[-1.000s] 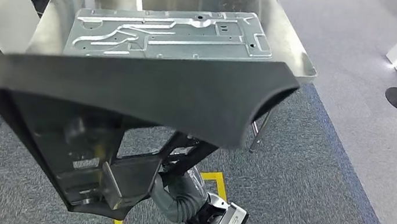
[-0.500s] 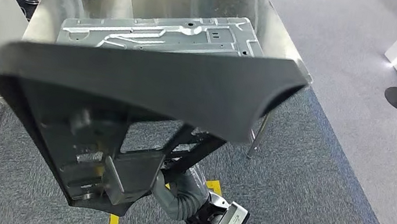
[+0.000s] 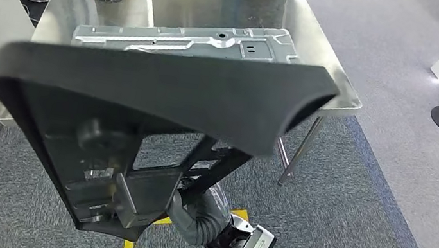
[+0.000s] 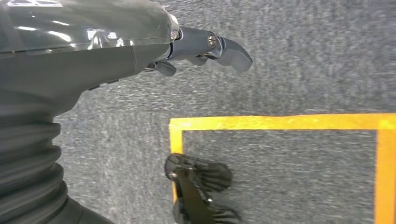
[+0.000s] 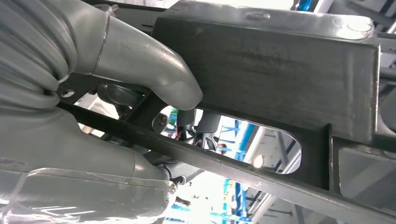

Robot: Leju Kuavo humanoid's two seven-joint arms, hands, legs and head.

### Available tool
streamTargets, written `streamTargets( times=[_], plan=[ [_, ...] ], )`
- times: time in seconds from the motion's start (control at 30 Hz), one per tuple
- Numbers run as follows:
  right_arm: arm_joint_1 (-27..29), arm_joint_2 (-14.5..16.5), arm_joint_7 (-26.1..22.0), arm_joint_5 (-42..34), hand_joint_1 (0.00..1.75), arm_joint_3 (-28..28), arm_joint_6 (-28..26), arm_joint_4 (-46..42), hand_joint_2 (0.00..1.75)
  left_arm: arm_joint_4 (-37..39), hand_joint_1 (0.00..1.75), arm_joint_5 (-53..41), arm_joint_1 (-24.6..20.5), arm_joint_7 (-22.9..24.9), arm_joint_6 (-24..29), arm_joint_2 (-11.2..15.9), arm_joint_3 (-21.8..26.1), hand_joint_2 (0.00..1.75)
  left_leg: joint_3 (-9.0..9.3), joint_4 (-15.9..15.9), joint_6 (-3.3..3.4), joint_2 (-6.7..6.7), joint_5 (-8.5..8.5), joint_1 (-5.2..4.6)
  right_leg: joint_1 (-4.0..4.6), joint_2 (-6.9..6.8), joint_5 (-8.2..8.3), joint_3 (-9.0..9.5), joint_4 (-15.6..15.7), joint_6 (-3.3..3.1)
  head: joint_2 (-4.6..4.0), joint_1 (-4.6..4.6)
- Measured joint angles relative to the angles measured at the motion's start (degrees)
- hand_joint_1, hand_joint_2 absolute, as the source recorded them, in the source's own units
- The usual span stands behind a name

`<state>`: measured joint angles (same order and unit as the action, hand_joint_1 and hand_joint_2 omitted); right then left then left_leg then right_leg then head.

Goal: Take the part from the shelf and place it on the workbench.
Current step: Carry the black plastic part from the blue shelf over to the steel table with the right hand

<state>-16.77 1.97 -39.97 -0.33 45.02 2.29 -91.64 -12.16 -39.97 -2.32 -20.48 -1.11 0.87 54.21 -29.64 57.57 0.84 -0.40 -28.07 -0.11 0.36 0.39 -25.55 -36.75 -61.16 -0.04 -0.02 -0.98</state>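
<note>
Workbench (image 3: 333,81): steel top on thin legs, standing on grey carpet (image 3: 355,201), well beyond the right hand's fingers. A flat stamped metal plate (image 3: 190,37) lies on its top.

Part (image 3: 142,100): large black frame with a broad curved upper edge and open cut-outs lower down, held up in the air on the near side of the workbench, its upper edge overlapping the plate in the head view (not touching the bench top as far as can be told).

Right hand (image 5: 140,93): grips the part at its lower section; grey thumb pressed on one face of a black bar, darker fingers (image 5: 205,123) curled through the cut-out behind it.

Left hand (image 4: 205,46): hangs over carpet and a yellow floor line (image 4: 280,122), fingers open, holding nothing.
</note>
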Motion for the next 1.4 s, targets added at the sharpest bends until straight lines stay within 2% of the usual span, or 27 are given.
streamTargets(
  times=[0.03,0.1,0.17,0.2,0.23,0.3,0.33,0.37,0.4,0.47,0.53,0.63,0.7,0.73,0.8,0.83,0.87,0.9,0.97,1.03,1.1,1.2,1.23,1.27,1.33,1.37,1.4],
  plan=[
    [0.02,0.0,0.0,0.04,1.75,0.0,0.04,-0.05,1.75,0.02,0.0,-0.02,-0.06,0.02,0.02,-0.06,0.0,1.75,0.26,-0.09,-0.27,0.01,-0.34,0.02,0.22,-0.06,1.01,0.51,1.82,-0.4,0.0,0.01],
    [0.05,0.01,0.01,0.14,1.75,0.01,0.04,-0.14,1.75,0.03,0.0,-0.07,-0.15,0.04,0.05,-0.1,0.0,1.75,0.56,0.0,-0.92,0.01,-0.57,0.09,0.44,0.0,1.0,0.89,2.78,-0.95,0.0,0.04],
    [0.08,0.02,0.02,0.18,1.75,0.0,0.0,-0.24,1.75,0.02,0.0,-0.16,-0.24,0.03,0.02,-0.1,0.0,1.75,0.44,1.34,-1.48,0.06,-0.89,0.18,0.18,0.02,0.98,1.91,3.41,-1.51,0.01,0.02],
    [0.06,0.08,0.02,0.19,1.75,-0.01,-0.02,-0.28,1.75,0.02,0.0,-0.21,-0.3,0.03,-0.01,-0.13,0.0,1.75,-0.43,3.23,-1.79,0.07,-1.49,0.26,0.0,-0.01,0.82,2.52,3.68,-1.76,0.01,0.02],
    [0.07,0.14,0.02,0.22,1.75,-0.01,-0.02,-0.31,1.75,0.01,0.0,-0.26,-0.34,0.02,-0.04,-0.14,0.0,1.75,-2.05,6.21,-2.12,0.08,-2.51,0.4,-0.16,-0.06,0.6,3.07,3.89,-1.91,0.01,0.02],
    [0.19,0.27,0.01,0.34,1.75,-0.02,-0.09,-0.32,1.75,0.01,0.0,-0.36,-0.29,0.02,-0.07,-0.1,0.01,1.75,-6.53,13.36,-2.92,0.08,-5.29,0.72,-0.24,-0.08,-0.05,3.78,3.94,-2.04,0.0,0.02],
    [0.32,0.28,0.01,0.43,1.75,-0.02,-0.2,-0.32,1.75,0.01,0.0,-0.42,-0.22,0.02,-0.07,-0.07,0.02,1.75,-8.41,15.65,-3.22,0.08,-6.05,0.92,-0.31,-0.04,-0.42,4.17,3.94,-1.97,0.0,0.02],
    [0.43,0.28,0.01,0.5,1.75,-0.02,-0.33,-0.32,1.75,0.01,0.0,-0.48,-0.15,0.03,-0.08,-0.04,0.02,1.75,-9.44,16.04,-3.43,0.09,-5.67,1.11,-0.41,0.02,-0.82,4.67,3.93,-1.84,0.0,0.02],
    [0.52,0.28,0.01,0.58,1.75,-0.02,-0.5,-0.36,1.75,0.01,0.0,-0.55,-0.09,0.03,-0.08,-0.04,0.02,1.75,-9.45,14.34,-3.6,0.11,-4.01,1.3,-0.53,0.08,-1.27,5.26,3.92,-1.66,0.0,0.02],
    [0.64,0.28,0.01,0.73,1.75,-0.04,-0.96,-0.61,1.75,0.01,0.0,-0.74,-0.05,0.04,-0.08,0.0,0.02,1.75,-7.21,6.79,-3.85,0.14,1.41,1.61,-0.76,0.14,-2.28,6.58,3.88,-1.12,0.0,0.02],
    [0.77,0.27,0.01,0.92,1.75,-0.11,-1.49,-1.23,1.75,0.01,0.0,-0.91,-0.11,0.04,-0.04,0.06,0.03,1.75,-5.44,1.29,-3.27,0.2,3.87,1.43,-0.77,0.18,-3.07,7.17,3.81,-0.4,0.0,0.02],
    [1.08,0.27,0.01,1.25,1.75,-0.29,-2.1,-2.36,1.75,0.01,0.0,-0.97,-0.06,0.03,0.05,0.14,0.06,1.75,-4.94,0.27,-1.58,0.18,3.74,1.13,-0.7,0.18,-3.48,7.29,3.45,0.76,0.01,0.02],
    [1.19,0.25,0.02,1.36,1.75,-0.51,-2.39,-3.05,1.75,0.01,0.0,-0.99,-0.04,-0.05,0.07,0.16,0.09,1.75,-4.28,0.03,-0.85,0.13,3.53,1.22,-0.82,0.08,-4.11,6.42,1.18,1.27,0.01,0.03],
    [1.23,0.23,0.01,1.37,1.75,-0.64,-2.56,-3.37,1.75,0.01,0.0,-1.04,-0.09,-0.14,0.07,0.16,0.11,1.75,-3.97,-0.07,-0.55,0.13,3.35,1.23,-0.89,0.03,-5.1,4.9,-1.55,1.43,0.01,0.03],
    [1.52,0.12,-0.01,1.27,1.75,-0.89,-2.98,-3.95,1.75,0.01,0.0,-1.13,-0.15,-0.33,0.06,0.17,0.17,1.75,-3.52,-0.07,-0.08,0.15,2.78,1.04,-0.91,-0.03,-8.14,0.13,-9.22,1.6,0.0,0.03],
    [1.75,0.03,-0.01,1.21,1.75,-0.98,-3.14,-4.16,1.75,0.01,0.0,-1.15,-0.12,-0.39,0.06,0.17,0.22,1.75,-3.18,-0.07,0.06,0.14,2.43,0.9,-0.92,-0.04,-9.15,-2.1,-12.27,1.65,0.0,0.03],
    [1.98,-0.07,0.0,1.17,1.75,-1.05,-3.24,-4.32,1.75,0.01,0.0,-1.16,-0.08,-0.43,0.06,0.17,0.26,1.75,-2.74,-0.06,0.13,0.12,2.05,0.75,-0.89,-0.04,-9.06,-3.49,-13.55,1.59,0.0,0.03],
    [2.13,-0.16,0.0,1.16,1.75,-1.1,-3.26,-4.46,1.75,0.01,0.0,-1.16,-0.04,-0.44,0.06,0.17,0.29,1.75,-2.18,-0.06,0.17,0.09,1.64,0.59,-0.81,-0.04,-7.64,-3.75,-12.57,1.41,0.0,0.04],
    [2.25,-0.28,0.01,1.16,1.75,-1.22,-3.28,-4.78,1.75,0.01,0.0,-1.16,-0.01,-0.45,0.06,0.17,0.32,1.75,-0.93,-0.1,0.13,0.02,0.71,0.3,-0.44,-0.09,-2.31,-1.66,-5.28,0.5,0.0,0.04],
    [2.26,-0.31,0.0,1.15,1.75,-1.36,-3.28,-5.15,1.75,0.02,0.0,-1.16,-0.08,-0.47,0.05,0.06,0.34,1.75,-0.09,-0.16,-0.24,0.03,-0.09,0.14,0.16,-0.24,0.39,0.39,0.92,-0.6,0.0,0.03],
    [2.34,-0.33,-0.01,1.14,1.75,-1.44,-3.28,-5.43,1.75,0.02,0.0,-1.16,-0.13,-0.47,0.05,0.01,0.35,1.75,0.39,-0.01,-0.95,0.11,-0.27,0.16,0.56,-0.31,0.38,0.93,2.51,-1.38,0.0,0.03],
    [2.43,-0.34,0.01,1.14,1.75,-1.49,-3.3,-5.74,1.75,0.01,0.0,-1.23,-0.27,-0.48,0.03,0.09,0.35,1.75,0.49,1.81,-1.79,0.16,-0.83,0.21,0.17,-0.28,0.71,2.78,3.75,-2.11,0.01,0.02],
    [2.4,-0.33,0.0,1.14,1.75,-1.5,-3.28,-5.81,1.75,0.01,0.0,-1.27,-0.36,-0.48,0.02,0.1,0.36,1.75,-0.52,4.01,-1.99,0.16,-1.8,0.3,0.0,-0.31,0.54,3.51,4.07,-2.28,0.01,0.0],
    [2.41,-0.32,0.0,1.14,1.75,-1.5,-3.25,-5.86,1.75,0.0,0.0,-1.31,-0.41,-0.49,0.01,0.12,0.36,1.75,-2.28,7.17,-2.27,0.16,-3.17,0.45,-0.07,-0.34,0.28,4.04,4.28,-2.41,0.0,0.01],
    [2.56,-0.32,-0.01,1.12,1.75,-1.5,-3.21,-5.88,1.75,0.0,0.0,-1.32,-0.36,-0.49,0.03,0.25,0.37,1.75,-6.68,13.73,-3.05,0.17,-5.78,0.74,-0.1,-0.16,-0.39,4.66,4.28,-2.46,0.0,0.0],
    [2.71,-0.33,0.0,1.09,1.75,-1.51,-3.23,-5.9,1.75,0.01,0.0,-1.36,-0.27,-0.49,0.03,0.3,0.37,1.75,-8.21,15.17,-3.33,0.17,-5.99,0.89,-0.13,0.02,-0.76,5.02,4.24,-2.39,0.0,0.0],
    [2.84,-0.33,0.01,1.1,1.75,-1.53,-3.35,-5.98,1.75,0.01,0.0,-1.4,-0.19,-0.49,0.03,0.33,0.37,1.75,-8.8,14.69,-3.46,0.18,-5.0,1.03,-0.2,0.19,-1.18,5.49,4.19,-2.27,0.0,0.0]
  ],
)
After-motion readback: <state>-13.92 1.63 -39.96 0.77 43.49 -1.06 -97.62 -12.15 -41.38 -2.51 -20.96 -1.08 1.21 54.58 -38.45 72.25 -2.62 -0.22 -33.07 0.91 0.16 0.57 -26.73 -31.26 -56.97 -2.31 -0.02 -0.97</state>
